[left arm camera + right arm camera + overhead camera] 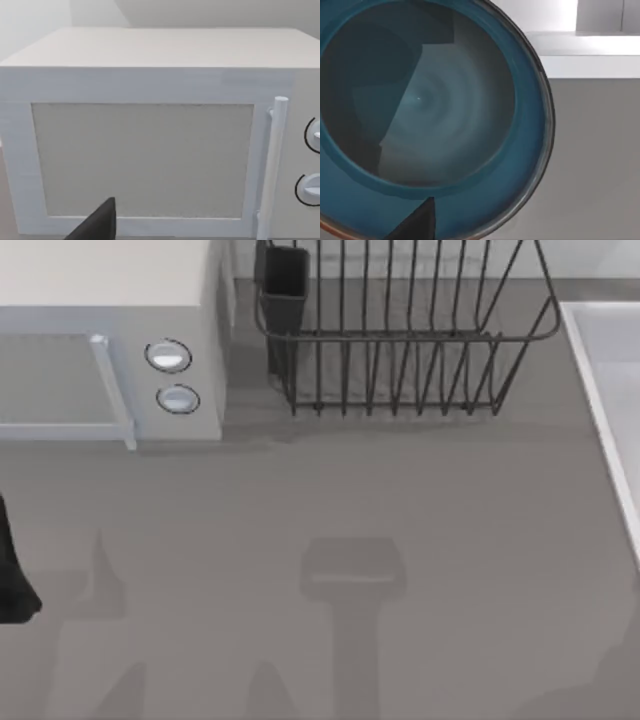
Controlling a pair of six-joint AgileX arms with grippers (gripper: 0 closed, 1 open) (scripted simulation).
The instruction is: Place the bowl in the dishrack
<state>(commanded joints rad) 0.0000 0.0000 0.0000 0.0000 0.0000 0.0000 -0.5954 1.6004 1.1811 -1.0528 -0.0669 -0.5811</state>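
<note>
Fingers of neither gripper can be judged as released or clenched: one dark fingertip (97, 222) is seen at the edge of the left wrist view, and one dark fingertip (417, 222) at the edge of the right wrist view. By the right wrist camera the teal-blue bowl (470, 200) is seen very close, its round inside turned to the lens and its rim edged in a darker band; whether it is grasped cannot be told. Beyond the bowl, grey table and a pale raised ledge (590, 55) are seen. By the left wrist camera the white microwave (150, 85) is faced, with its door panel, upright handle (274, 165) and two round knobs. From above, the dishrack (400, 360) is seen at the far side of the grey table (300, 500), right of the microwave, with the dark cutlery cup (284, 285) at its left side. A dark part of the left arm (12, 580) is seen at the left edge.
</note>
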